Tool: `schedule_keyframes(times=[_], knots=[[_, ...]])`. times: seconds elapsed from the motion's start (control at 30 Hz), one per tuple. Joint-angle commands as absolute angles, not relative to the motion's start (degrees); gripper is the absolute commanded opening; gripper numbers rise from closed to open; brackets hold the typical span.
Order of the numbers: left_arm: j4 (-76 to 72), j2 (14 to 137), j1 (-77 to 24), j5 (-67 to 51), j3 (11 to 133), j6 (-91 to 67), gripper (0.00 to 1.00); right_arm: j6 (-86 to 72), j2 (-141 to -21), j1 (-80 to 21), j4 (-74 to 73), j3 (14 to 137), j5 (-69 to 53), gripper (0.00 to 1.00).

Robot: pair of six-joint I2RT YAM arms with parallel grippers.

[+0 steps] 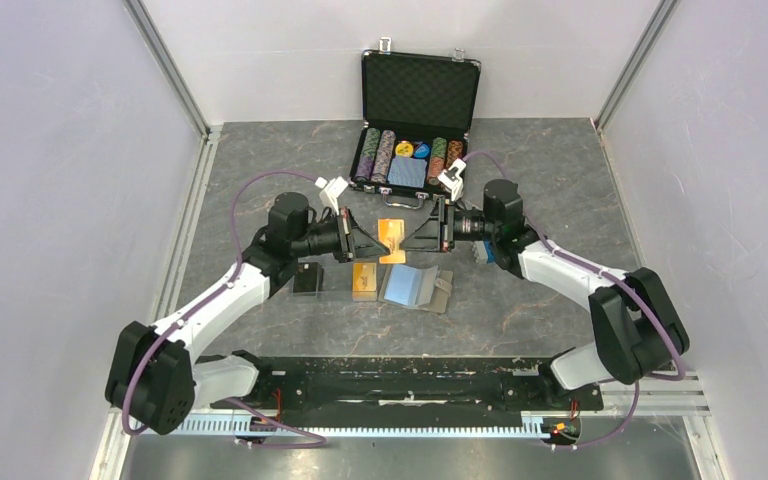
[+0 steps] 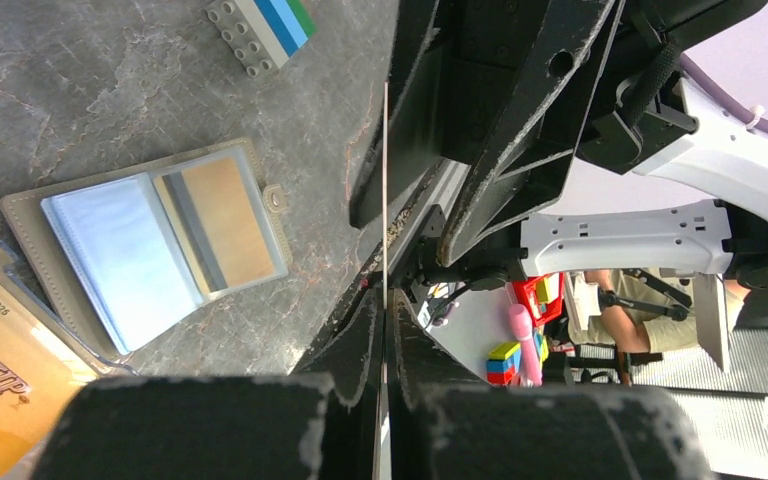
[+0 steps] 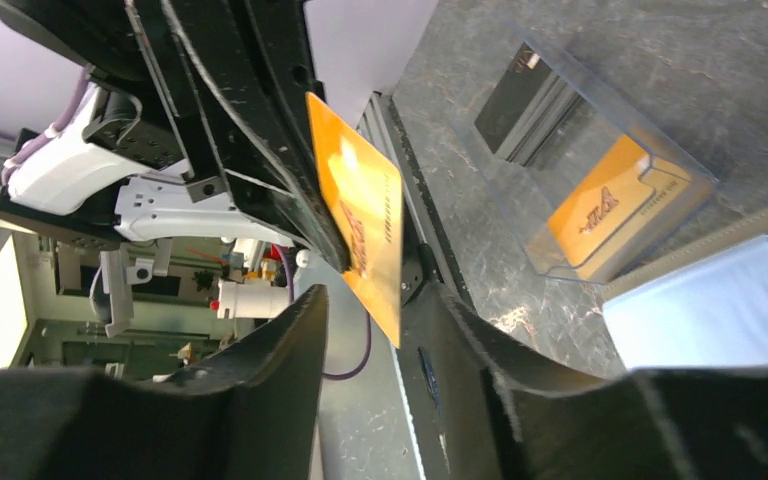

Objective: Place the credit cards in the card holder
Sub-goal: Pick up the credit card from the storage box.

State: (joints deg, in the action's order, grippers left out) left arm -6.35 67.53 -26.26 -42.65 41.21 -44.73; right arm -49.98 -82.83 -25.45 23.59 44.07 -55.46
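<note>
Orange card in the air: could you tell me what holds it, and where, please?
The left gripper pinches the orange card by one edge; the right gripper stands open around the opposite edge.

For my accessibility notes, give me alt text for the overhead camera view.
The left gripper and right gripper meet above the table at an orange card, the left one pinching it. Below them in frame lies the card holder, open, blue lining up, beside another orange card.
</note>
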Motion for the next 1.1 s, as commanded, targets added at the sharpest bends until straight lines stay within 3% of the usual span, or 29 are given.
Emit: schedule_keyframes(times=[0.0, 0.1, 0.2, 0.27, 0.33, 0.43, 0.5, 0.63, 0.77, 1.07], knots=[[-10.3, 68.3, -27.1, -44.5, 41.1, -47.4, 0.02, -54.2, -83.9, -26.8, 32.7, 45.3, -58.2, 0.41], [-10.5, 69.0, -27.7, -44.6, 41.2, -47.6, 0.05, -53.5, -84.6, -27.4, 31.6, 46.0, -58.2, 0.29], [-10.7, 69.4, -28.2, -44.6, 41.5, -47.5, 0.08, -53.6, -85.0, -27.4, 31.7, 45.8, -58.1, 0.0], [-10.6, 69.7, -28.3, -44.5, 41.6, -47.5, 0.17, -53.5, -85.1, -27.4, 32.0, 45.7, -58.1, 0.0], [-10.1, 69.8, -28.4, -43.8, 41.6, -47.3, 0.31, -51.9, -85.1, -27.3, 30.0, 45.9, -57.6, 0.0], [-6.1, 69.6, -28.4, -40.7, 42.0, -45.6, 0.49, -44.9, -84.8, -27.3, 19.7, 48.0, -54.9, 0.0], [-1.3, 69.7, -28.5, -36.9, 43.0, -44.0, 0.53, -38.4, -84.8, -27.1, 9.7, 50.1, -52.1, 0.0], [9.1, 72.2, -30.8, -27.6, 47.0, -40.5, 0.53, -28.7, -84.5, -26.8, -7.4, 52.1, -42.4, 0.0], [18.4, 78.5, -35.3, -19.4, 53.5, -37.7, 0.47, -25.9, -84.9, -26.3, -12.8, 50.6, -37.8, 0.0], [35.8, 96.2, -44.1, -3.2, 68.4, -33.3, 0.1, -25.1, -87.4, -26.3, -14.9, 49.4, -34.8, 0.0]])
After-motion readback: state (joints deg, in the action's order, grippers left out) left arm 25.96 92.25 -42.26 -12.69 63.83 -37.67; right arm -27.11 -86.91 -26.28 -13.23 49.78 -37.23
